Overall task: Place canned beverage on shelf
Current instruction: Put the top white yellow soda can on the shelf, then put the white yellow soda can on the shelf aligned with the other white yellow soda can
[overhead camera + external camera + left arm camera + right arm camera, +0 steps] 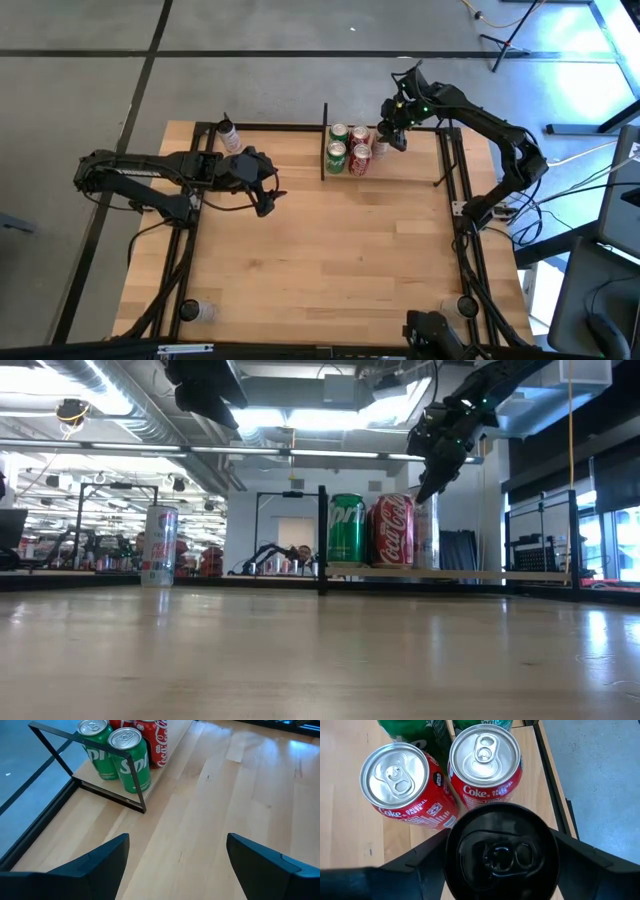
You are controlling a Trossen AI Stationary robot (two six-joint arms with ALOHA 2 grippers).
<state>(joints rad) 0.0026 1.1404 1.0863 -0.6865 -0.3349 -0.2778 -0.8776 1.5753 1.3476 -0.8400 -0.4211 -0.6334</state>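
Above the shelf, the right gripper straddles a black-topped can, fingers spread beside two Coke cans.

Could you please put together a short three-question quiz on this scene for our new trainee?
1. True or false: the left gripper holds a can.
2. How many green cans stand on the shelf? A one, B two, C four.
3. What colour is the top of the can between the right gripper fingers, next to the red cans?

Key: 1 false, it hangs open and empty over the table. 2 B. 3 black.
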